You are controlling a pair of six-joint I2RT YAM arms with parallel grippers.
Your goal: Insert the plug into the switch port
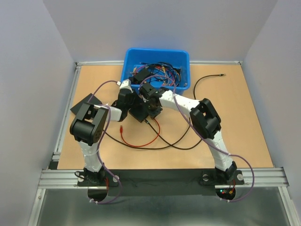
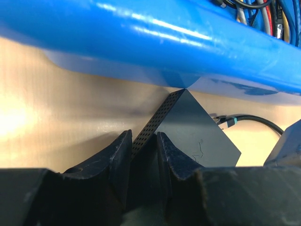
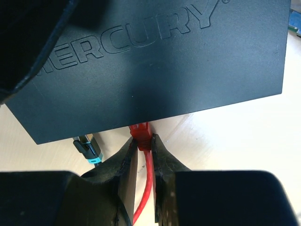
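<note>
The black switch point(image 3: 155, 61) lies just in front of the blue bin, seen also from above as the switch point(image 1: 139, 114). My left gripper point(image 2: 143, 136) is shut on the switch's perforated side edge point(image 2: 157, 117). In my right gripper point(image 3: 142, 140), which is shut on it, is the red-booted plug point(image 3: 141, 134). The plug's front end meets the switch's near edge, where the port itself is hidden. Its thin red cable point(image 3: 146, 183) runs back between the fingers and loops on the table as the red cable point(image 1: 141, 141). In the top view my right gripper point(image 1: 153, 107) sits beside the switch.
A black plug with a teal band point(image 3: 88, 147) sits in the switch left of the red one. The blue bin point(image 1: 131, 56) full of cables stands right behind the switch. Black cables point(image 1: 197, 87) trail across the table, and a flat black object point(image 1: 83, 104) lies by the left arm.
</note>
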